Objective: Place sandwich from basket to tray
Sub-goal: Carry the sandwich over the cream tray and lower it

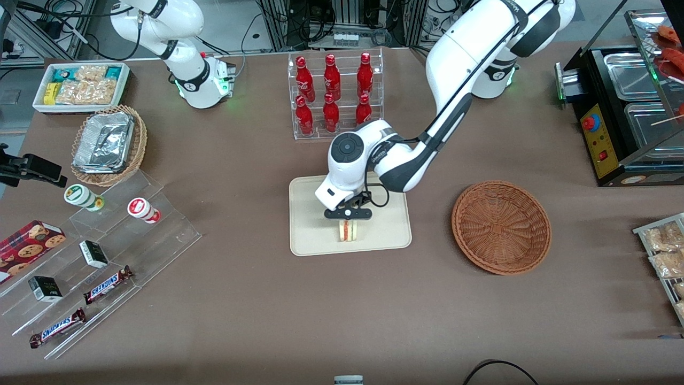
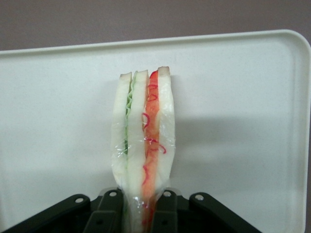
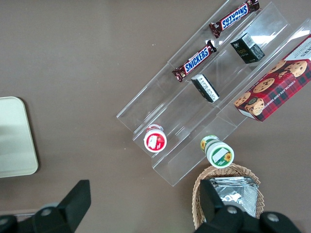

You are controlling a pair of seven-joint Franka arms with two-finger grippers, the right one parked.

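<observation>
Near the bench's middle, the gripper (image 1: 348, 205) holds the sandwich (image 1: 348, 230) pinched upright over the tray (image 1: 310, 235), basket (image 1: 501, 226) emptied; next, probably loosen and lift.

Red bottles (image 1: 334, 96) in clear rack; Snickers bars (image 1: 108, 284); cookie box (image 1: 26, 243)

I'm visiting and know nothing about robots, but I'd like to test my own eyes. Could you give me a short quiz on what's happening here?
1. True or false: the basket holds nothing.
2. What is the gripper shut on? A) a bottle B) the sandwich C) a candy bar
3. Fill in: the sandwich stands on its edge over the ____.

Key
1. True: only bare wicker shows inside it.
2. B: the fingers clamp the wrapped sandwich.
3. Tray; whether it touches the tray yet is hard to tell.
</observation>
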